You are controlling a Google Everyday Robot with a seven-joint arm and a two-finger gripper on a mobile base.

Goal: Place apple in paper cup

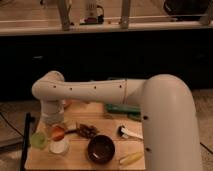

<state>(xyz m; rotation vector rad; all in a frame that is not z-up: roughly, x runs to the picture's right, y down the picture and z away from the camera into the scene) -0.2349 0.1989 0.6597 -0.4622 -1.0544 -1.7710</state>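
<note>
While the white arm (100, 92) arches down over the wooden table (75, 162), the pincer (56, 126) hangs low over the table's left part as the camera sees it. Whether it is wide, narrow or clasping anything cannot be told. The apple (59, 133) shows right at the pincer's tip. The paper cup (59, 146) stands just below the pincer and apple in the view. A pale green cup (38, 140) stands just beside the pincer on the view's left. On the pincer's other side lie a brown clustered lump (88, 131), a dark brown bowl (101, 149), a black-and-white object (127, 132) and, farthest off, a long yellow fruit (131, 158).
</note>
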